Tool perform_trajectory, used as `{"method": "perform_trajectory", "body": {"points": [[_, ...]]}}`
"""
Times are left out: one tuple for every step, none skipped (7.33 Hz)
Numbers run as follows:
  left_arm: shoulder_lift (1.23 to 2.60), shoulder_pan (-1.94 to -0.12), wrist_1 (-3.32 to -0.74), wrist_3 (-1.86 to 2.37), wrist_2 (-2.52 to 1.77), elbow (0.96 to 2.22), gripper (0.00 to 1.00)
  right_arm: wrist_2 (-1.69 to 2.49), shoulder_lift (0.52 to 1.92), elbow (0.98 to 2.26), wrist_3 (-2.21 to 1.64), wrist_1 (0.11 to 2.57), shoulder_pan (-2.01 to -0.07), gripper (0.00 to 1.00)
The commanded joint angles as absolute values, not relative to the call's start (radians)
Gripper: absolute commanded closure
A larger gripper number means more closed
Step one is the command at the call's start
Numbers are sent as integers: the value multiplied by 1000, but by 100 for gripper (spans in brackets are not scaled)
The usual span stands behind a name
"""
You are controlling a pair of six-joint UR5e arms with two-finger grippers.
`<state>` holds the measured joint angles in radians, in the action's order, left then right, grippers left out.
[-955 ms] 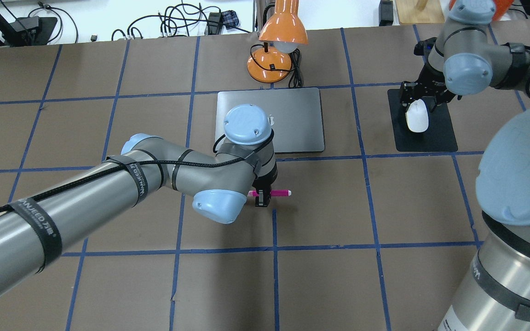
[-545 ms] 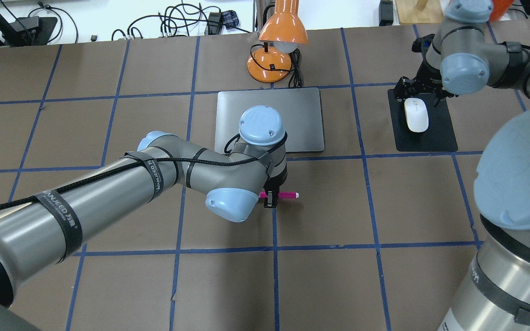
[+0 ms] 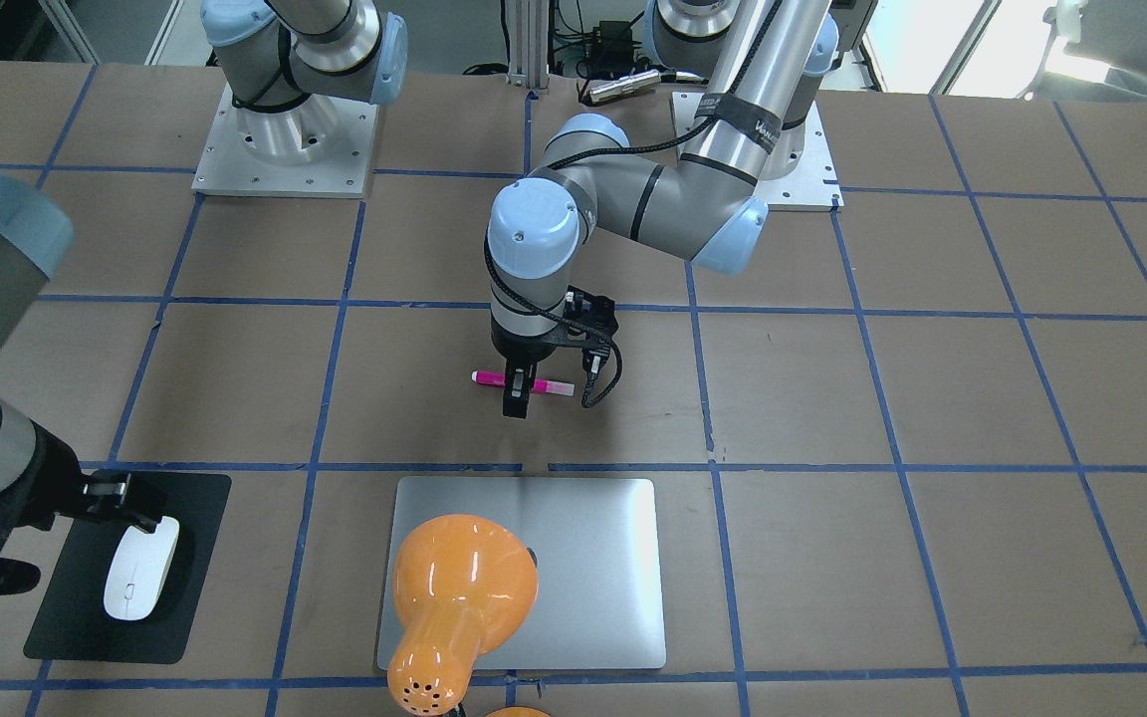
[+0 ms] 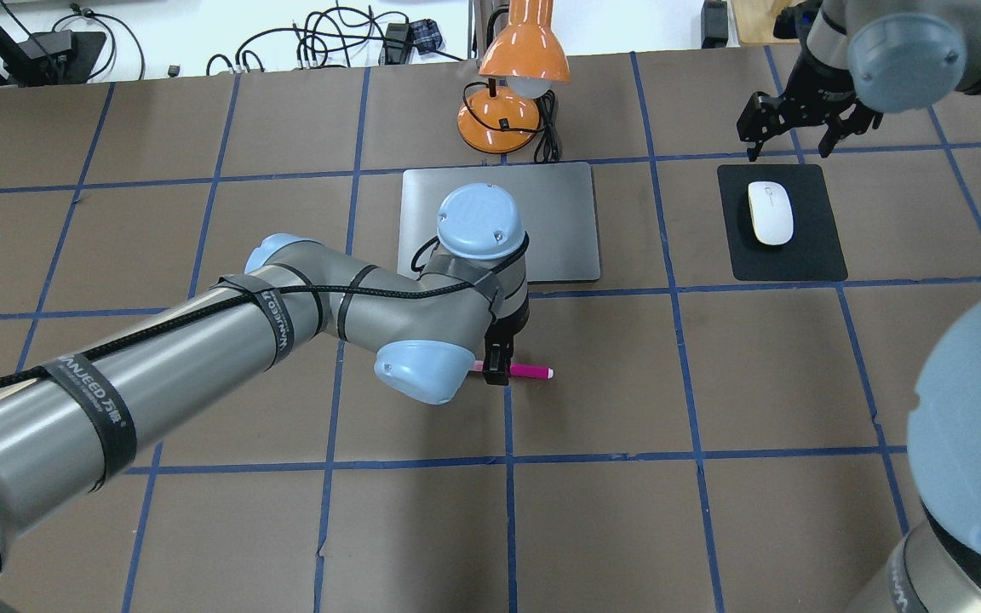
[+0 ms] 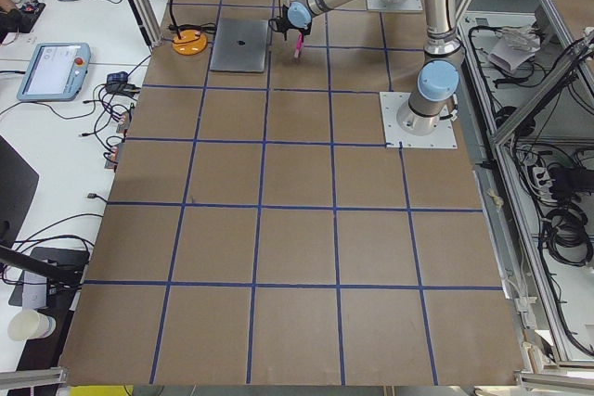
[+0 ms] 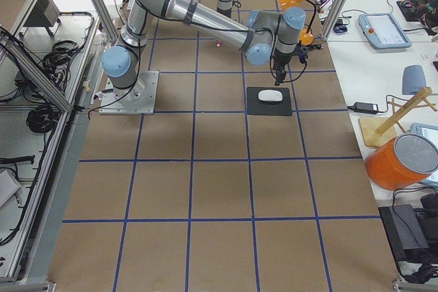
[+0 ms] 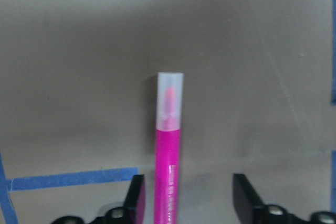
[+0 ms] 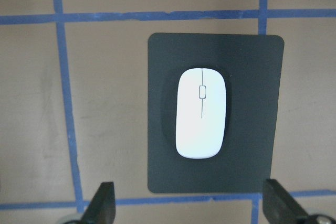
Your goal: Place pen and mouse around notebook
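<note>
The magenta pen with its pale cap lies level in front of the silver notebook, on the robot's side. My left gripper straddles it, open. In the left wrist view the pen sits close to one finger, with a wide gap to the other. The white mouse rests on the black mat to the right of the notebook. My right gripper hangs open above the mat's far edge, apart from the mouse.
An orange desk lamp with a black cord stands just beyond the notebook's far edge and overhangs the notebook in the front-facing view. Blue tape lines grid the brown table. Cables lie along the far table edge.
My right gripper let go of the mouse and drew back up and away from it, past the mat's far edge. My left gripper carried the pen a little rightward and nearer the robot.
</note>
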<state>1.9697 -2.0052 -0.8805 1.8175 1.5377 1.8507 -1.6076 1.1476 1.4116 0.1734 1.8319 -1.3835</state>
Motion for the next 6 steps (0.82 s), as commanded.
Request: {"method": "perform_trajectory", "body": {"points": [[1834,-1978,-1039,1494,1562,1835,0,-1611,1312,1396,172,1667,-1431,0],[1747,-1936,-1169,1199,1562,1832,0,-1611,1391,1405,140,1591,-1472,0],[1652,-1866,-1252,1010,1557,1832,0,-1602,1434,1399,74,1548,-1515,0],[1575,-1799,-1308,785,1562,1832,0,-1595,1443,1396,65,1549,-1543,0],[1509,-1745,-1369,565,1569,1832,0,-1591,1440,1396,46,1555,-1555,0],[1450,-1676,-1432,344,1580,1832,0,-1586,1440,1399,22,1555,-1560,0]]}}
